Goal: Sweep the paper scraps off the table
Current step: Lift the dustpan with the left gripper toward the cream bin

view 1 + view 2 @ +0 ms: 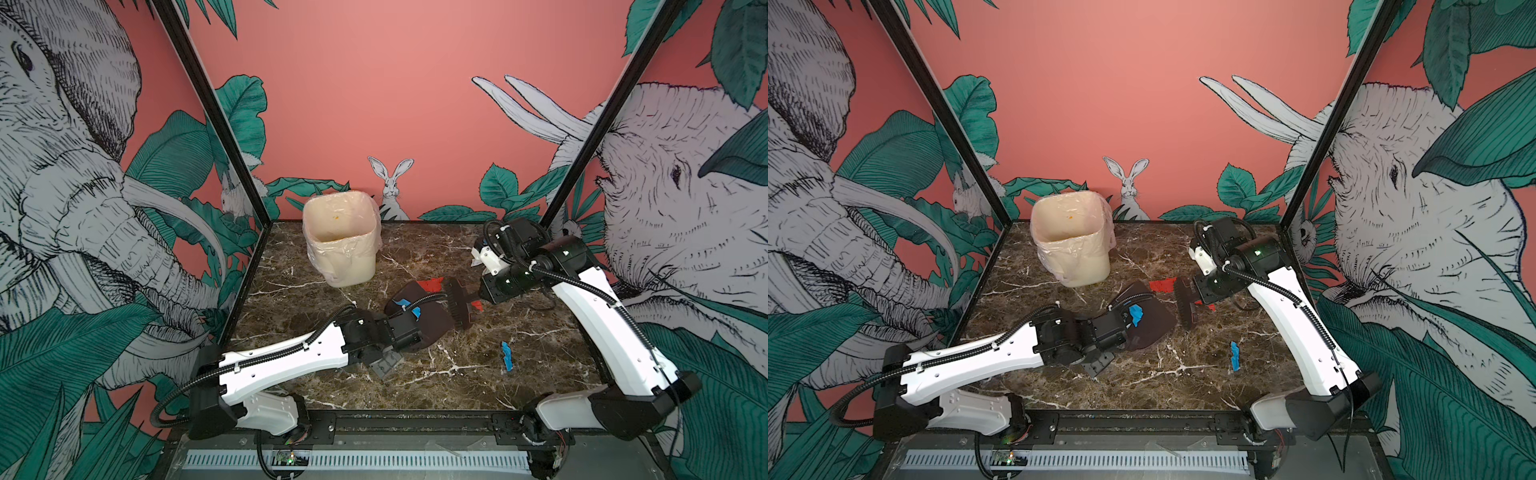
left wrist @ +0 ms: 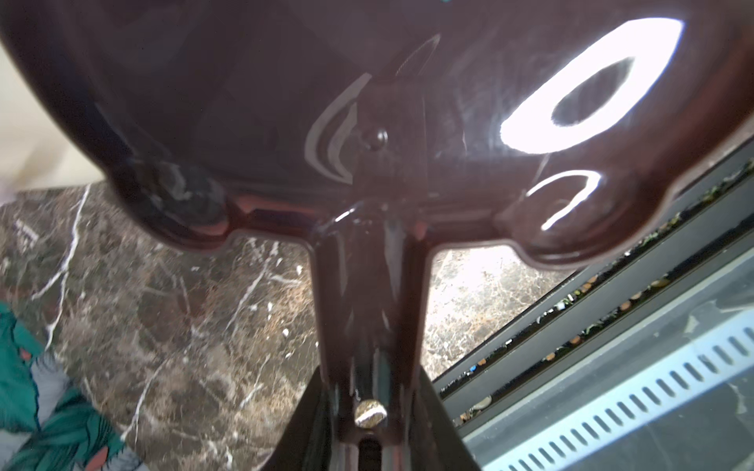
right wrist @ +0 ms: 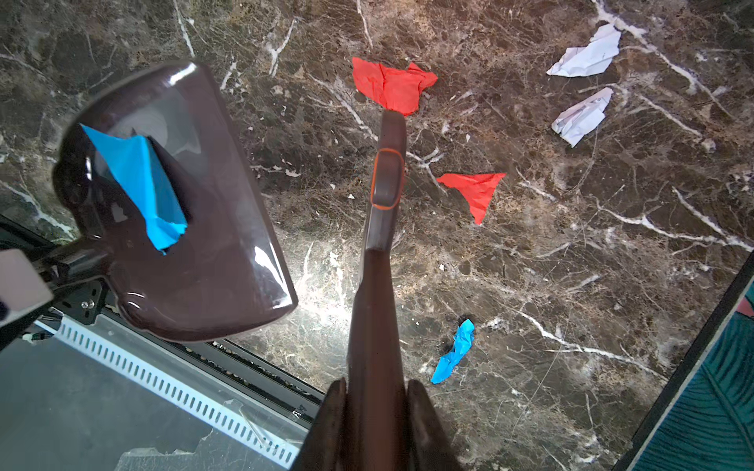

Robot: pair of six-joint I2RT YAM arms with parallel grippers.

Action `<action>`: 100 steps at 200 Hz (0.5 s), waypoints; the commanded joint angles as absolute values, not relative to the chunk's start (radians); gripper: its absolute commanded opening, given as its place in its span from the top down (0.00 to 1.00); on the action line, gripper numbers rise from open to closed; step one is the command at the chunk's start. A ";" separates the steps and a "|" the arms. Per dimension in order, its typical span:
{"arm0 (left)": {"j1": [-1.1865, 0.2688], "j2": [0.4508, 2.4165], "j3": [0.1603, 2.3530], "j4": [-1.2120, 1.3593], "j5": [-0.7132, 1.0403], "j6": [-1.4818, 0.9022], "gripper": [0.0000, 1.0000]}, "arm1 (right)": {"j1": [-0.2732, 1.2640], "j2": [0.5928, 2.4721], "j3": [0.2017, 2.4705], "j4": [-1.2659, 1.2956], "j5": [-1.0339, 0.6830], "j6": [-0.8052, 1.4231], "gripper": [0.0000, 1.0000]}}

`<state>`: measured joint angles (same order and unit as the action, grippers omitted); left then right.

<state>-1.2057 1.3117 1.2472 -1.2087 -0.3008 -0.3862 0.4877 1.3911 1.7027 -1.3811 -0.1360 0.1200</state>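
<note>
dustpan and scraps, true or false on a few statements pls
A blue scrap lies in the dustpan. True.
The bin lies on its side. False: it stands upright.
Two white scraps lie on the table. True.
No red scraps lie on the table. False: two red scraps lie there.
The brush is in the bin. False: it is near the red scraps.

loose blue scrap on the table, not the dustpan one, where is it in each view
In a top view: loose blue scrap lower right of centre.
In a top view: scrap in the same place.
Left wrist: not in it.
Right wrist: scrap beside the brush handle.
Shared landmark: dustpan.
</note>
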 commanded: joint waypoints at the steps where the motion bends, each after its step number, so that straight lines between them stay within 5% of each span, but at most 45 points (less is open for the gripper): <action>1: -1.178 1.258 1.312 -1.349 -0.349 -0.483 1.00 | 0.479 1.368 1.700 -1.336 -0.178 0.114 1.00; 100: -1.018 1.176 1.519 -1.633 -0.451 -0.526 1.00 | 0.428 1.304 1.609 -1.245 -0.260 0.117 1.00</action>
<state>-1.0634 1.1999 1.4658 -1.5269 -0.3946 -0.4984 0.4431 1.3441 1.6287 -1.2976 -0.2111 0.1196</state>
